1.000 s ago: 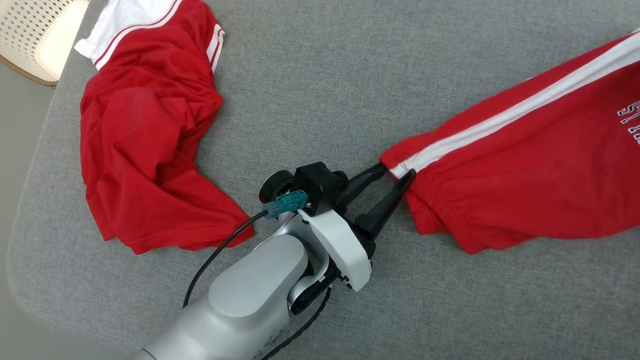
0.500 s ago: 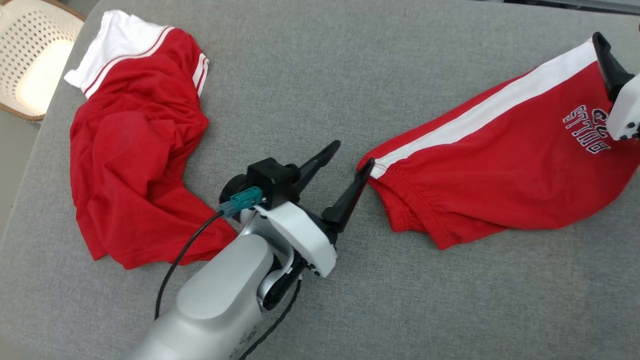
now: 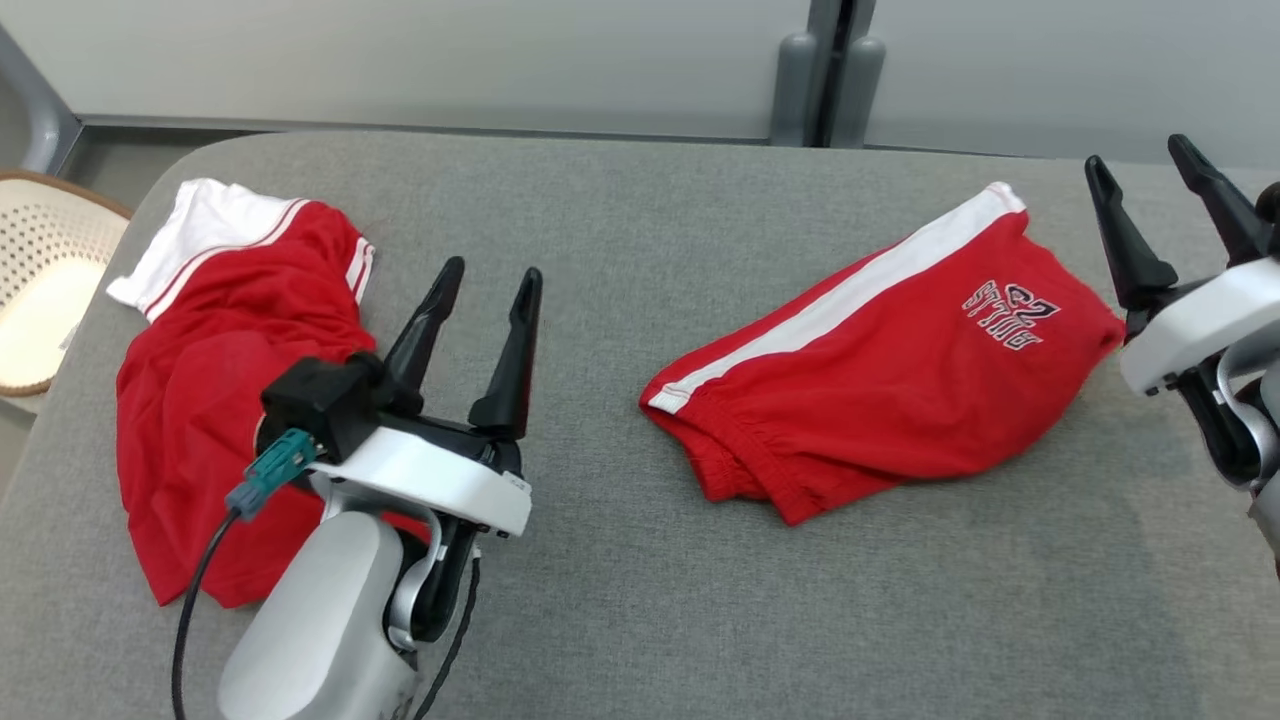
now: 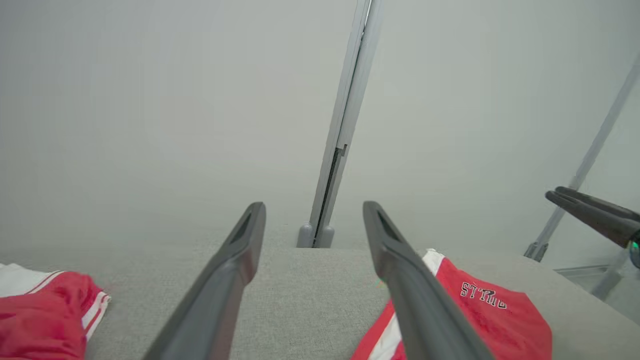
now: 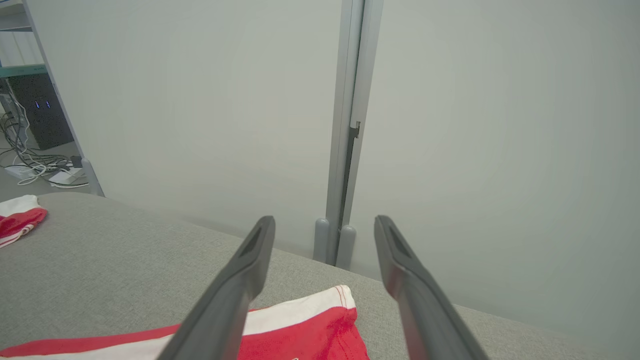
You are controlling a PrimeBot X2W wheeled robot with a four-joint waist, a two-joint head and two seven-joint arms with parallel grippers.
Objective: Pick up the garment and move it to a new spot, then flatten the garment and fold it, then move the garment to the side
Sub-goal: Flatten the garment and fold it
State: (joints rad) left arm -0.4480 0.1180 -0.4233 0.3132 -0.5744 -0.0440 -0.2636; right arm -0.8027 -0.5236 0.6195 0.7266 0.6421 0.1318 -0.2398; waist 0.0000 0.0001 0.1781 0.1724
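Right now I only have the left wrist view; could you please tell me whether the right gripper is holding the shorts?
Observer: No. The head view shows the right gripper open and empty, raised by the right end of the red shorts.
Operator: Thank you. Which end of them is nearest my gripper?
Observer: Their gathered elastic edge points toward the left gripper and lies flat on the grey padded surface.
Operator: And what lies beyond the red shirt?
Observer: A pale perforated basket stands off the surface's left edge, beside that crumpled shirt.
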